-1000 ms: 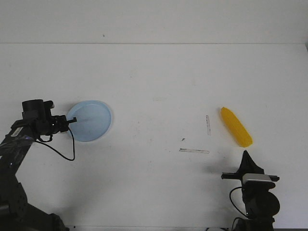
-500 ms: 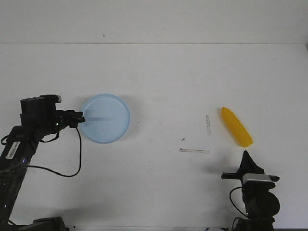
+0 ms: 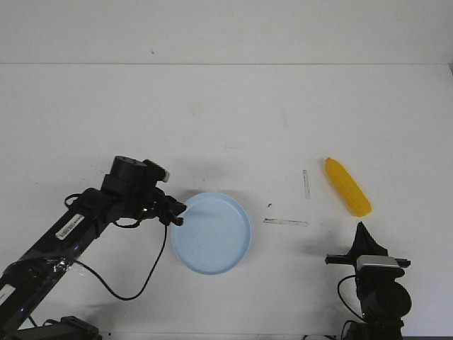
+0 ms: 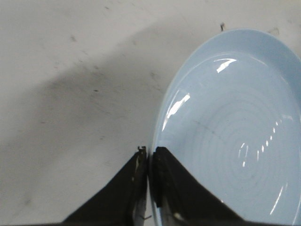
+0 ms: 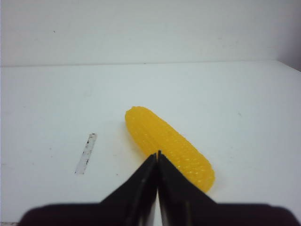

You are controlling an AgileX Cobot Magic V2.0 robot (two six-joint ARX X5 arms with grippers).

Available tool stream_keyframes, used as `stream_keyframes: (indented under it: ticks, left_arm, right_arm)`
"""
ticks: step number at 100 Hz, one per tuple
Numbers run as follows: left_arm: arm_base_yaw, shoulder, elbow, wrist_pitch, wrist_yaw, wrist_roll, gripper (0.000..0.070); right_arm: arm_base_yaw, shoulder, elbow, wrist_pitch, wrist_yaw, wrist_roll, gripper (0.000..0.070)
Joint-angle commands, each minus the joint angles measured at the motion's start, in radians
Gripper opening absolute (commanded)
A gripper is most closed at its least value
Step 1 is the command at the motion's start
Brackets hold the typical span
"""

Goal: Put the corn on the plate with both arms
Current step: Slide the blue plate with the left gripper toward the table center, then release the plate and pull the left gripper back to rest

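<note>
The pale blue plate (image 3: 212, 234) lies on the white table a little left of centre. My left gripper (image 3: 178, 212) is shut on the plate's left rim; the left wrist view shows its jaws pinching the rim (image 4: 149, 153) of the plate (image 4: 235, 136). The yellow corn (image 3: 347, 186) lies on the table at the right, slanted, apart from the plate. My right gripper (image 3: 362, 228) is shut and empty, just on the near side of the corn; in the right wrist view the shut tips (image 5: 158, 154) point at the corn (image 5: 169, 146).
Two strips of worn tape mark the table: one (image 3: 285, 222) between the plate and the corn, one (image 3: 306, 183) left of the corn, also in the right wrist view (image 5: 86, 153). A black cable (image 3: 134, 283) hangs from the left arm.
My left gripper has dragged the plate to the right and toward the front, from the far left to near the centre. The right arm and the corn have not moved.
</note>
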Motion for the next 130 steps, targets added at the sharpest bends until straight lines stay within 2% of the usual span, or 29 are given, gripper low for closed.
stream_keyframes:
  ticks: [1, 32, 65, 70, 85, 90, 130]
  left_arm:
    - [-0.034, 0.042, 0.016, 0.011, -0.001, 0.034, 0.0000]
    - [-0.101, 0.217, 0.016, 0.124, -0.031, 0.050, 0.0000]
    - [-0.101, 0.269, 0.016, 0.148, -0.083, 0.051, 0.0006]
    - [-0.101, 0.269, 0.016, 0.146, -0.083, 0.050, 0.0032]
    - [-0.101, 0.267, 0.016, 0.142, -0.082, 0.050, 0.0245]
    - [-0.101, 0.264, 0.016, 0.140, -0.083, 0.049, 0.0293]
    - [-0.064, 0.049, 0.089, 0.112, -0.103, 0.061, 0.0296]
  right_arm:
    - [0.001, 0.000, -0.002, 0.009, 0.000, 0.013, 0.0000]
    - [0.001, 0.000, -0.002, 0.009, 0.000, 0.013, 0.0000]
    - [0.001, 0.000, -0.002, 0.009, 0.000, 0.013, 0.0000]
    - [0.001, 0.000, -0.002, 0.009, 0.000, 0.013, 0.0000]
    - [0.001, 0.000, -0.002, 0.010, 0.000, 0.013, 0.0000]
    - [0.001, 0.000, -0.002, 0.010, 0.000, 0.013, 0.0000]
    - [0.001, 0.000, -0.002, 0.010, 0.000, 0.013, 0.0000]
